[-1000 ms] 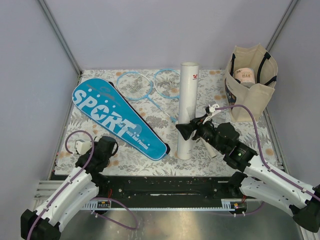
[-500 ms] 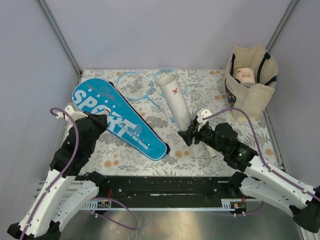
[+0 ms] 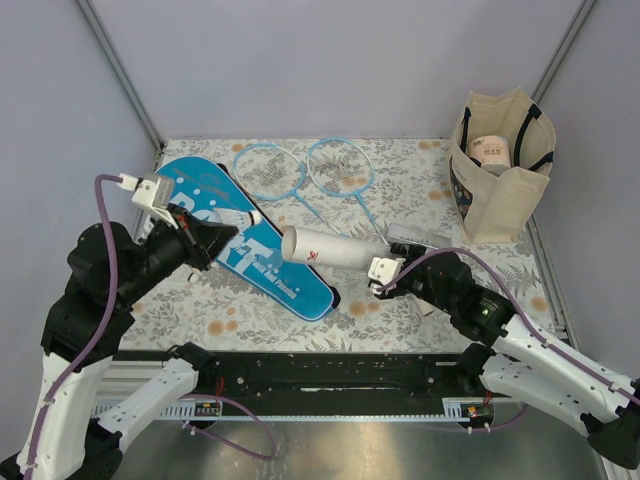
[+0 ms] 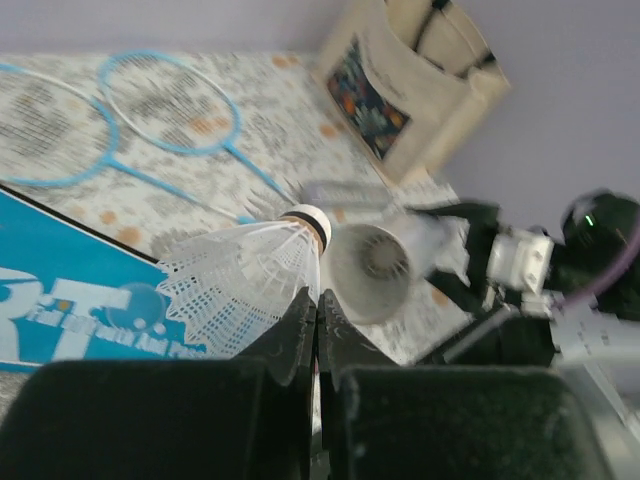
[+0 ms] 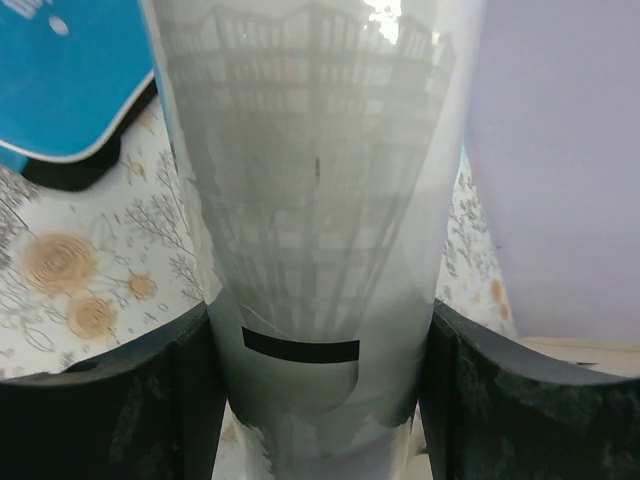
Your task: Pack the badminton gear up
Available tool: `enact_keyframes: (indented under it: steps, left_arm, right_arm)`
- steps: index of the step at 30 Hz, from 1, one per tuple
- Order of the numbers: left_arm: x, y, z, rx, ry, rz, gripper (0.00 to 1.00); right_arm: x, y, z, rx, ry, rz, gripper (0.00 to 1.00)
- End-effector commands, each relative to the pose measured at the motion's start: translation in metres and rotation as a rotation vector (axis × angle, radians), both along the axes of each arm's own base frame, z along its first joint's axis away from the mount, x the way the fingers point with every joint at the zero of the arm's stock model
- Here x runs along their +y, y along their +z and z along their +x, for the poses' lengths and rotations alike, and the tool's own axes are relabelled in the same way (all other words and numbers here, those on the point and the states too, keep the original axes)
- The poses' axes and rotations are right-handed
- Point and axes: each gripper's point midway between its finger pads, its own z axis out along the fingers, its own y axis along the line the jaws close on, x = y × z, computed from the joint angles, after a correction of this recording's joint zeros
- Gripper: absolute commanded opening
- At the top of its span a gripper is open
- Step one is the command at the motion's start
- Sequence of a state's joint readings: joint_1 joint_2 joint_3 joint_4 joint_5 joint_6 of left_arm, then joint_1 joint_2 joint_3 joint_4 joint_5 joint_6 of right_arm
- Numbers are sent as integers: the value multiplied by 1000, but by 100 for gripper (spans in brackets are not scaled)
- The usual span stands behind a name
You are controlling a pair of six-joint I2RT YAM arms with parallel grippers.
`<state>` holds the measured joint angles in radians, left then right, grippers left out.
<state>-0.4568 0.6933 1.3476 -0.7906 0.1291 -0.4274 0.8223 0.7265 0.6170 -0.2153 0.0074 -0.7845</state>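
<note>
The tube (image 3: pixel 335 250) has tipped from upright to level above the surface (image 3: pixel 400 180), mouth facing the risen left hand (image 3: pixel 205 238). The right hand (image 3: pixel 385 272) clamps the tube's base; the left hand pinches the shuttlecock (image 4: pixel 250 275). Step in hand: loading the shuttlecock. Next: align cork with mouth, then insert.

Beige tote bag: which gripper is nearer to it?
Right. The right gripper, holding the white tube, is left of the tote bag; the left gripper, pinching the shuttlecock, is over the blue cover, much farther.
</note>
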Motion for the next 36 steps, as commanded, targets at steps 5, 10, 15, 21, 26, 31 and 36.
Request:
enact_keyframes:
  steps: [5,10,15,21,26,31,36]
  left_arm:
    - [-33,-13,-44,40,-347,74,0]
    - [-44,-16,-48,64,-413,44,0]
    - [-58,-15,-44,71,-465,-19,0]
    - [-57,-19,-35,77,-436,-4,0]
    - [-58,-27,-32,105,-427,7,0]
    - [-51,-30,-27,128,-378,36,0]
    - [-55,-27,-32,130,-413,25,0]
  right_arm:
    - [-12,24,15,-173,-11,-121,41]
    - [-1,29,9,-168,36,-62,41]
    - [9,34,6,-154,74,-26,40]
    - [14,43,2,-155,88,39,40]
    - [10,42,3,-147,68,42,40]
    - [7,40,2,-132,53,45,41]
    - [5,42,-1,-125,53,45,41]
